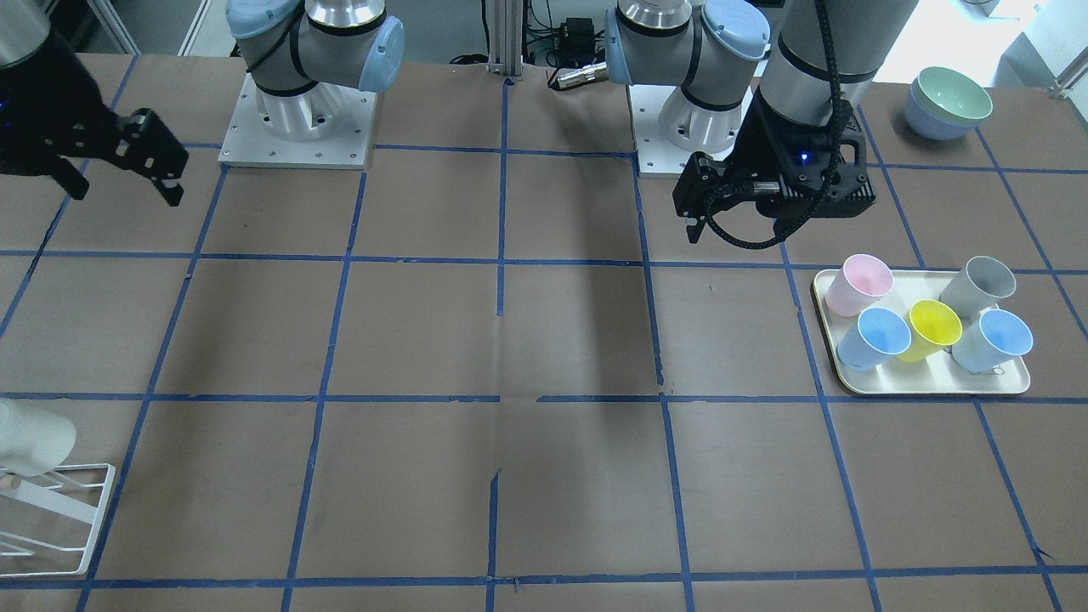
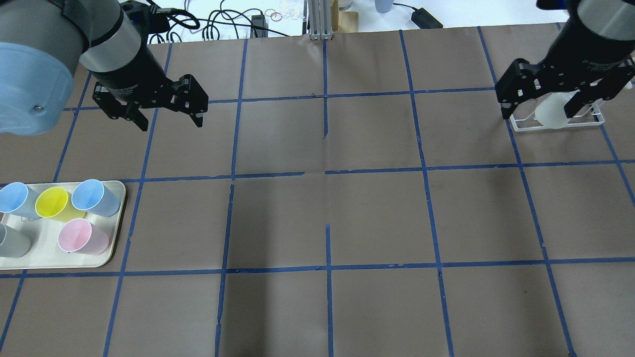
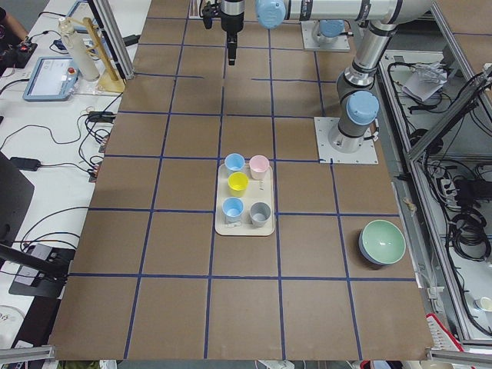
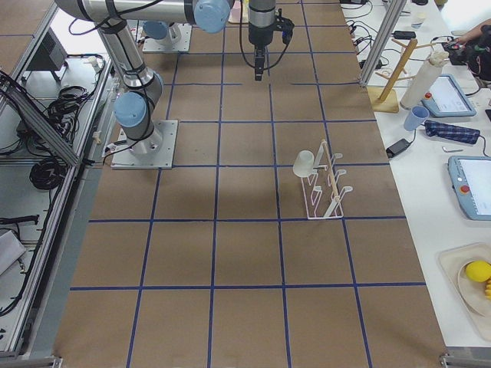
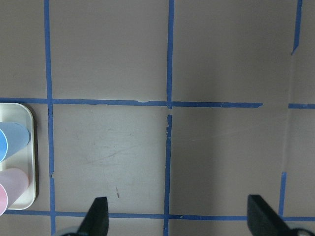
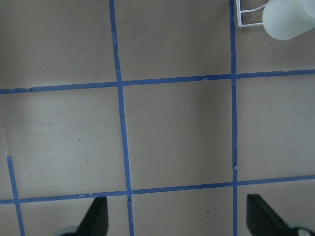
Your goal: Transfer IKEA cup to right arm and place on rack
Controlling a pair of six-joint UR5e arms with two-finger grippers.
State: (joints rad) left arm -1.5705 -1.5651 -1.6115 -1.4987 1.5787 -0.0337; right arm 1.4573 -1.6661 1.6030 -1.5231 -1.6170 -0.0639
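The IKEA cup (image 2: 550, 114), pale cream, hangs on its side on a peg at one end of the white wire rack (image 2: 558, 127). It also shows in the front view (image 1: 32, 437), the right side view (image 4: 304, 162) and the right wrist view (image 6: 288, 18). My right gripper (image 2: 538, 113) is open and empty, high above the table and apart from the rack (image 6: 244, 14). My left gripper (image 2: 171, 124) is open and empty, held above the table beyond the tray. The wrist views show both pairs of fingertips (image 5: 98, 214) (image 6: 98, 214) wide apart over bare table.
A cream tray (image 2: 113, 218) at my left holds a yellow cup (image 2: 52, 202), a pink cup (image 2: 79, 237), a grey cup (image 2: 12, 241) and two blue cups. Stacked bowls (image 1: 948, 102) stand near the left arm's base. Blue tape grids the brown table.
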